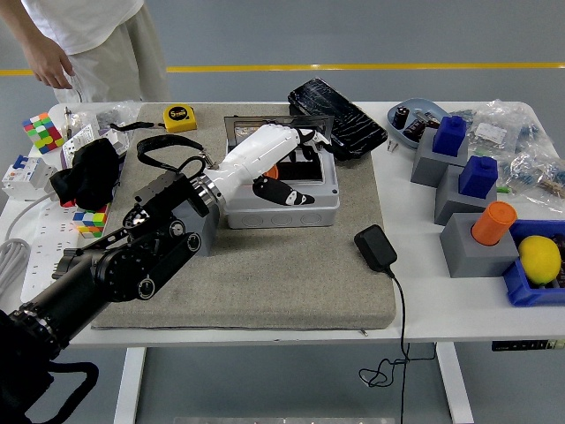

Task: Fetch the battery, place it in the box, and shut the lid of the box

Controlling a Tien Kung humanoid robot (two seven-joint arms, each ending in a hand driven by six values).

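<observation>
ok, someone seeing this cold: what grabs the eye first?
The left hand, white on a black arm, reaching over the open grey box at the middle of the grey mat, with something orange just visible under it. Next, the right side: blue and orange pieces on grey blocks and a yellow ball in a blue bin.

Box (291,199) on mat (265,265) at centre of surface (415,256), lid (278,128) raised behind it, left robot hand (265,159) over box, adapter (375,247) at mat's right edge, tape measure (180,116) behind mat, lemon (539,259) in bin (523,291) far right.
</observation>
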